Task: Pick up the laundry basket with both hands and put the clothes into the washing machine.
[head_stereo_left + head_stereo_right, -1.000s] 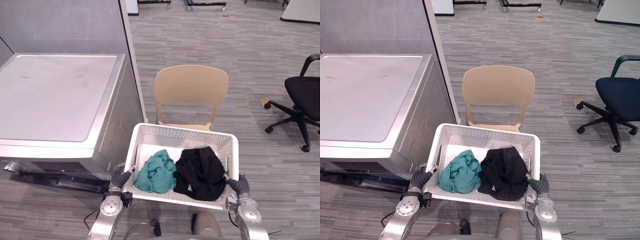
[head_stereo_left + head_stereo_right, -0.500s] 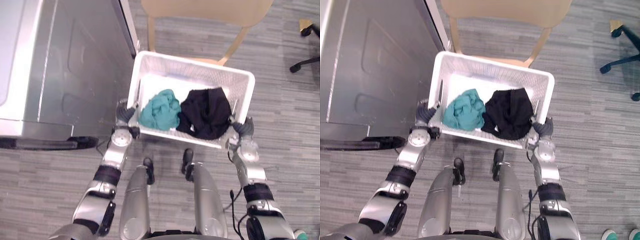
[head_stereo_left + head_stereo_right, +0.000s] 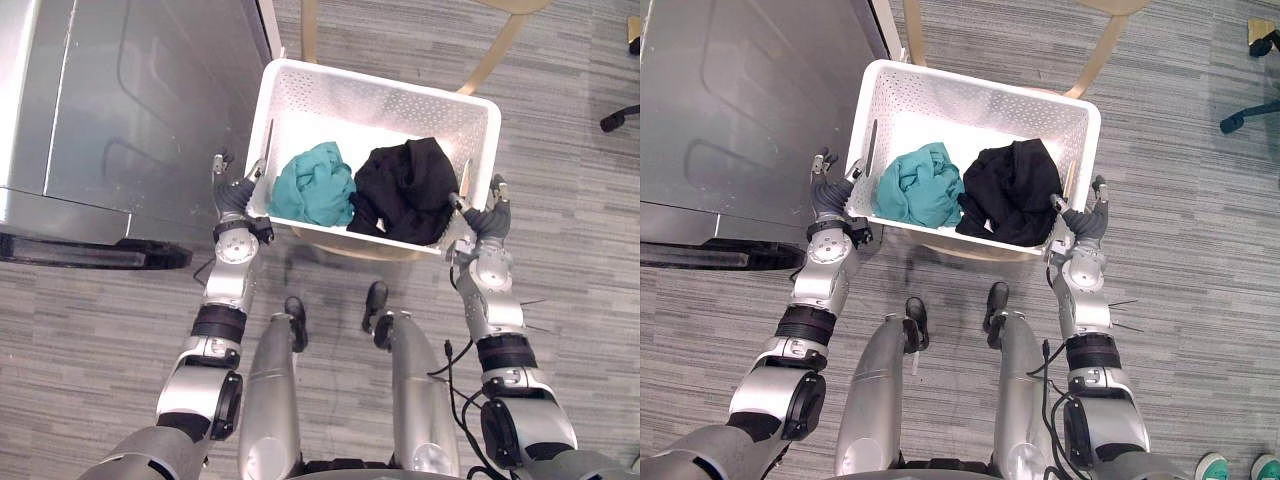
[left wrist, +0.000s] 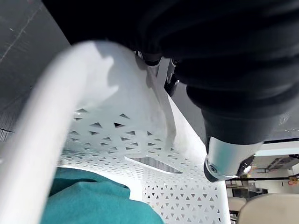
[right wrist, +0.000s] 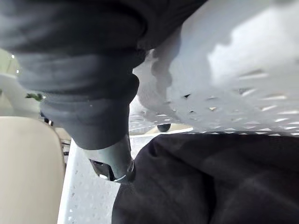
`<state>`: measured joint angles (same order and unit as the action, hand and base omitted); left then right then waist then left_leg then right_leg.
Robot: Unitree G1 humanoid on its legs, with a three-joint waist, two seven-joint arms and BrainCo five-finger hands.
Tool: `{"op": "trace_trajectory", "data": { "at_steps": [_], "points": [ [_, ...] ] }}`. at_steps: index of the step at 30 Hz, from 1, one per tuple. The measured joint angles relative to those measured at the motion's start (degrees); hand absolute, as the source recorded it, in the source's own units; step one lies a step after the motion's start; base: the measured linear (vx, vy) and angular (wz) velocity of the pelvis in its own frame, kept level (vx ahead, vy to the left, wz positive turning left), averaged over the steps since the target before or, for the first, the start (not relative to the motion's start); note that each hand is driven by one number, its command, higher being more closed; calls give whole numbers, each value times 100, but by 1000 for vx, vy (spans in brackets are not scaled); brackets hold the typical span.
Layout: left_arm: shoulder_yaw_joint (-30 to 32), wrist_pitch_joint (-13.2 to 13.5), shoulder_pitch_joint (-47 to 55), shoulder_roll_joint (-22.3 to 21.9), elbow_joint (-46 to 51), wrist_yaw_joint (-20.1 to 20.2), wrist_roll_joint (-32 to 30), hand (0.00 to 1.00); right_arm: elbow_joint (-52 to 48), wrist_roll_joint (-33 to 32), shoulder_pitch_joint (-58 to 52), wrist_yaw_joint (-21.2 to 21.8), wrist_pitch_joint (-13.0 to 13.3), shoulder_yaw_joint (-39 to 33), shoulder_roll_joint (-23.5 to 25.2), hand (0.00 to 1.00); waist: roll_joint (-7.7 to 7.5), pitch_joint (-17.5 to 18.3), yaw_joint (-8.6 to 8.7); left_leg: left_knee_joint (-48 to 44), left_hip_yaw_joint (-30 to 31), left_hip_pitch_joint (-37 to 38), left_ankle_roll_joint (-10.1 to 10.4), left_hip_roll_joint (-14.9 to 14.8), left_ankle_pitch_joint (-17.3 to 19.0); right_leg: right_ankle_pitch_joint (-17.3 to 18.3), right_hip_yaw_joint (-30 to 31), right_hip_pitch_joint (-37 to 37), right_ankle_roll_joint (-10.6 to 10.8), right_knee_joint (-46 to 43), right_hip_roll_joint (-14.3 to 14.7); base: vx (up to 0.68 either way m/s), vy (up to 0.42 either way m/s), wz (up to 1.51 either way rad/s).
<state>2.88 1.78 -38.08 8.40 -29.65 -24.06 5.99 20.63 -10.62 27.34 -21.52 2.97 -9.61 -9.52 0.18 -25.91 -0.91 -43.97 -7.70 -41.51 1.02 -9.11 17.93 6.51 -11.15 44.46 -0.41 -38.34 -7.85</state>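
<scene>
Now the white basket point(image 3: 372, 95) sits directly in front of the robot, over the seat of a tan chair point(image 3: 365, 247). A sliver of the seat shows under the basket's near edge, but I cannot tell whether the basket rests on it. Inside, a crumpled teal cloth point(image 3: 315, 185) lies toward the robot's left and a black cloth point(image 3: 405, 190) lies toward its right. The two touch in the middle of the basket. The silver washing machine point(image 3: 130, 100) stands just beside the basket on the robot's left, on the grey striped floor point(image 3: 100, 330).

The left hand point(image 3: 234, 192) is at the basket's left end, near the front corner and next to the slot handle. Its fingers point(image 3: 820, 162) stand straight and a little spread, slightly apart from the outside of the end wall. The thumb leans across to the rim. In the left wrist view the thumb point(image 4: 229, 158) pokes past the dark cover on the outer side of the white rim, away from the teal cloth.

The right hand point(image 3: 487, 218) is placed the same way at the basket's right end, again near the front corner. Its fingers point(image 3: 1098, 188) are straight and upright beside the wall, not wrapped round anything. In the right wrist view the thumb point(image 5: 112, 161) reaches in over the black cloth, with the perforated wall close by.

The basket lies between the two hands, with each thumb at the rim and the fingers extended outside.
</scene>
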Motion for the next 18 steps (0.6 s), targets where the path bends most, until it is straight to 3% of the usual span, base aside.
{"op": "trace_trajectory", "data": {
  "at_steps": [3, 7, 11, 18],
  "points": [
    [6, 0, 518, -33, 584, -116, -105, 0, -746, 27, -627, -122, 62, -183, 79, 0, 0, 0, -3, 95, -44, 236, 0, 23, -1, 9, 2, -193, -9, 23, -29, 82, 15, 1],
    [330, 3, 1270, -22, 1553, -294, -778, 0, -1522, 230, -1202, -348, 211, -715, 69, 0, -2, 1, -21, 184, -41, 438, 1, 34, 0, 75, -19, -385, -25, 61, -36, 39, -3, 3],
    [422, 58, 1889, -48, 2134, -247, -834, 0, -1885, 229, -1552, -333, 251, -875, -68, 0, -2, 1, -28, 205, -32, 607, 4, 29, 3, 143, -36, -542, -42, 52, -38, 3, -6, 1],
    [205, 575, 3063, -213, 3138, 511, 138, 0, -2293, 226, -2602, 310, 324, -721, -88, 0, -4, 3, -161, 519, -22, 1206, 80, 46, -40, 229, -127, -1104, -58, 190, -46, 16, -23, 5]
  ]
}}
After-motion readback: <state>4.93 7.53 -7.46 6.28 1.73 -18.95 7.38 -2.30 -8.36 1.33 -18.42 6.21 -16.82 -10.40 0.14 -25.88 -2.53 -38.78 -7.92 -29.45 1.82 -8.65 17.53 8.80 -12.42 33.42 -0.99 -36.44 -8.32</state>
